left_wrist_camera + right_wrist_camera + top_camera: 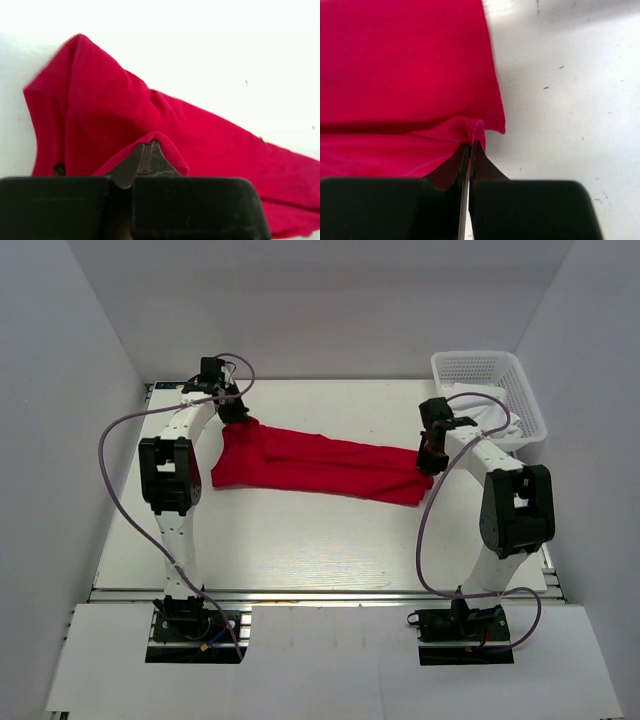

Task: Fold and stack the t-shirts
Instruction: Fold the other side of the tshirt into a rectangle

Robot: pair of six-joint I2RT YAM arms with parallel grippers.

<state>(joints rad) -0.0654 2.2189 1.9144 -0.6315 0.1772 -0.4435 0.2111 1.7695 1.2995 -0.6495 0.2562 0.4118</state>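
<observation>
My left fingers (146,159) are pressed together on a small fold of the red t-shirt (125,115), and the cloth peaks over their tips like a little tent. My right fingers (466,161) are closed just as tight, pinching a puckered bit of edge near a corner of the same t-shirt (395,65). The fabric is plain bright red, thin and soft, with no print. From my left wrist it rises in a rounded hump behind the pinch and runs off to the right as a long band. From my right wrist it lies smooth, its edge straight against the white, lightly specked counter (560,100). Only the top view gives the whole shape: the t-shirt (320,465) is drawn out into a long strip across the middle of the counter (300,540), bunched at my left end and slanting nearer toward my right. That view alone shows the white mesh basket (470,358) in the far right corner. My left arm (175,470) reaches well forward along the left side, its wrist turned in to the strip's far end. My right arm (510,505) is bent shorter, its wrist at the other end, near the basket.
</observation>
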